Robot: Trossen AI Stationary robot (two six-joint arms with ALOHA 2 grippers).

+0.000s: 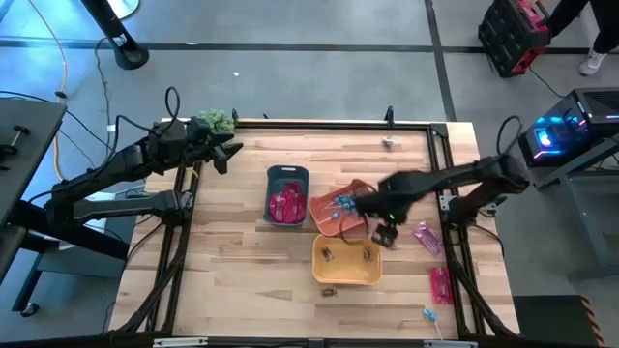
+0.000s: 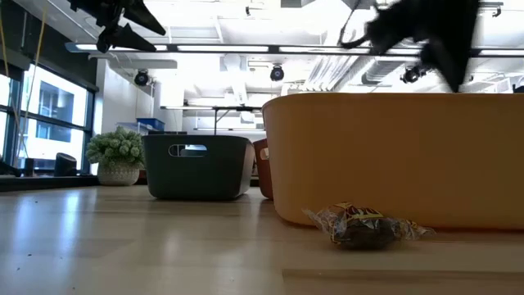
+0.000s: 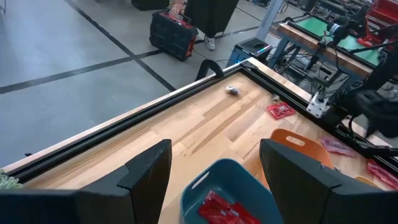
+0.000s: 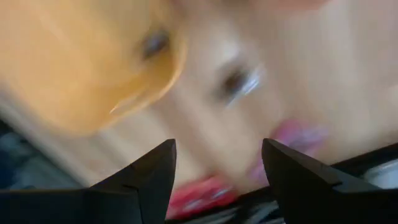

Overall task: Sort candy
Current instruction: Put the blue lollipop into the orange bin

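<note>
Above the table: two dark arms are reaching over a wooden table (image 1: 242,280) where candy is being sorted into three bins.
Right gripper (image 1: 386,235): hovering just beside the orange bin (image 1: 329,208) and the yellow bin (image 1: 346,275), fingers spread wide and gripping nothing; its wrist view is smeared by motion.
Left gripper (image 1: 230,153): waiting at the table's far left corner near a fuzzy green ball (image 1: 219,121), fingers standing apart and empty.
Bins, counted: three, sitting close together at mid-table; a grey-blue bin (image 1: 287,175), the orange one, the yellow one.
Pink-red packets: a heap is lying in the grey-blue bin (image 1: 286,206); at least two are lying loose near the right edge, one (image 1: 428,237) just beside the right gripper, one (image 1: 440,284) nearer the front.
Lollipops: several blue heads are showing in the orange bin (image 1: 340,204); one (image 1: 427,314) is lying loose near the front right corner.
Brown pieces: two are sitting in the yellow bin; one (image 2: 366,225) is lying on the table just in front of it; one small piece (image 1: 388,143) is lying far back.
Risk: the moving right arm is looking close enough to nudge the bins, and the blur is making any aim at the nearby packet uncertain.
Risk: flat packets may be sliding away under closing fingers, toward the table's edge rail.
</note>
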